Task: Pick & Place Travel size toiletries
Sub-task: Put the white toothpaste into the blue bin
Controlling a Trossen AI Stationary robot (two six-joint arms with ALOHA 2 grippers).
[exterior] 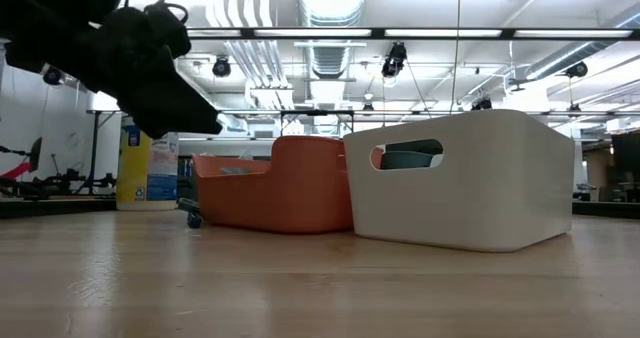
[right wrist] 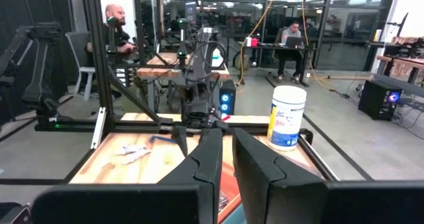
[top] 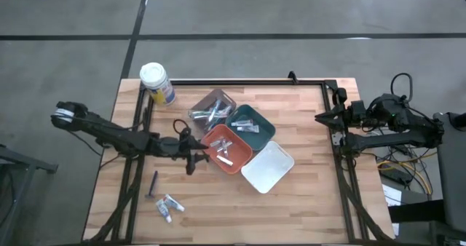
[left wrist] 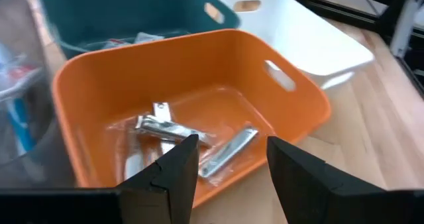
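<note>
The left gripper (top: 195,159) hangs above the wooden table (top: 306,195) with its two dark fingers (left wrist: 173,177) spread apart and nothing between them. Just ahead of its fingertips sits the square orange plastic tray (left wrist: 86,85), whose near rim lies right under the claw in the left wrist view. Inside that tray rest shiny metal nail clippers in clear wrappers (left wrist: 173,130), lying flat on the tray floor.

Beyond the orange tray from the claw stands the dark teal plastic tray (top: 263,122), holding a few small pale packets (top: 246,126). To one side of the orange tray, farther from the claw, is the white plastic tray with a handle slot (top: 268,167), touching the orange one. A clear plastic tray (top: 212,108) with several slim toiletry pieces (top: 211,115) sits beside the teal one, near the claw's wrist.

Behind the claw, toward the table's near edge, a slim dark long-handled razor (top: 153,185) lies on the bare wood, and just past it two small white tubes (top: 168,206) lie close together. The tall canister with a white lid and yellow-blue label (top: 156,84) stands at the table's far corner.

The right gripper (right wrist: 226,161) waits at the table's right edge, well apart from the trays, its fingers nearly together and empty.
</note>
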